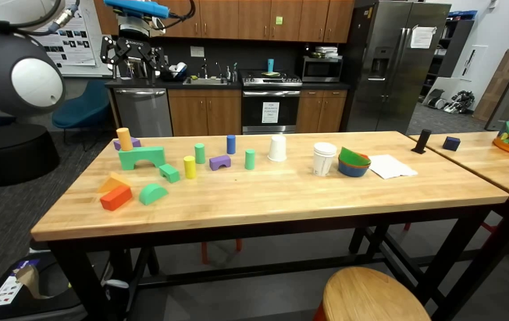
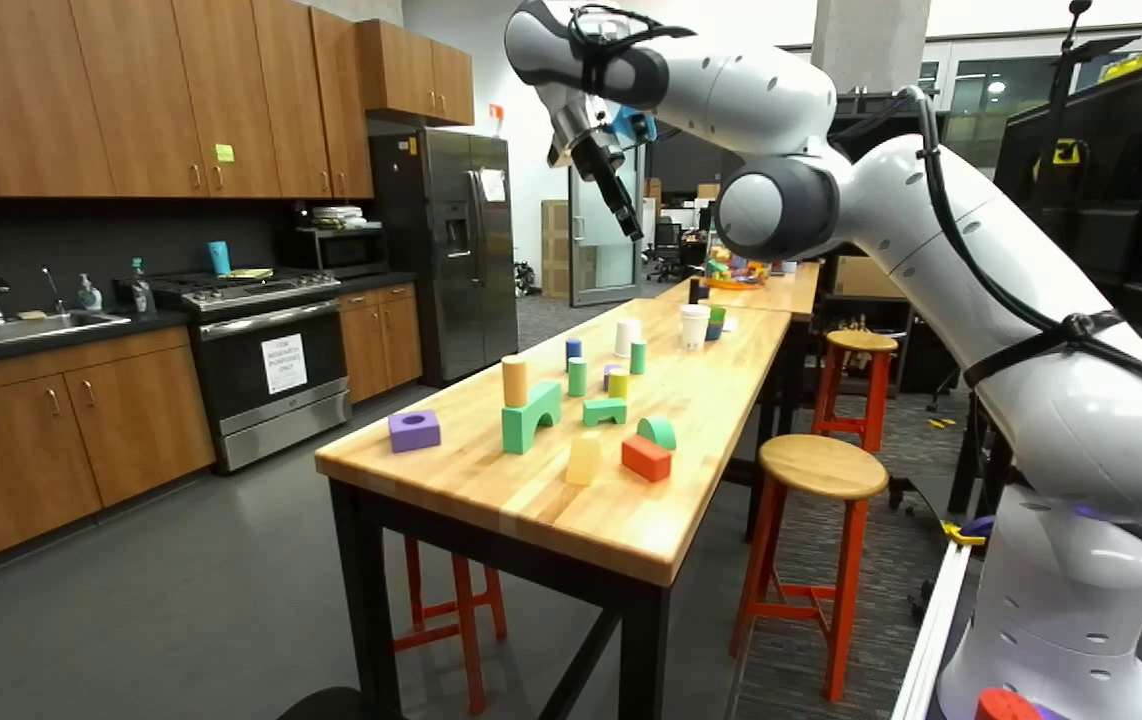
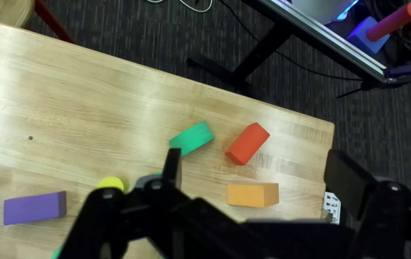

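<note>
You've got an orange wedge (image 3: 252, 195) lying on the table (image 1: 236, 200) nr one end: a triangular prism, resting on a broad face w/ its ridge up, plain & smooth. Close by is the red block (image 3: 248, 144), oblong w/ flat faces, set at an angle to the wedge; your wrist view shows a small gap btwn the two. Green half-round (image 3: 192, 137) is beside the red block, toward the table's middle, also apart from it, standing on its flat side w/ the curve up.

Your gripper (image 1: 133, 78) hangs high over that end of the table, fingers aimed down at a slant. Jaws are spread wide, fully released, w/ just air btwn the fingers; they're clear of every block. In your wrist view the red block & the wedge show btwn the fingertips, but both sit well below on the tabletop.

Small green arch (image 1: 170, 173) is mostly hid by a finger in wrist view. Yellow cylinder (image 1: 190, 167) stands upright near it, then the purple arch (image 1: 219, 161) a bit farther along. Big green arch (image 1: 142, 155) carries the orange cylinder (image 1: 124, 139), upright on top; purple block (image 2: 414, 431) w/ a round hole sits by the table edge.
</note>
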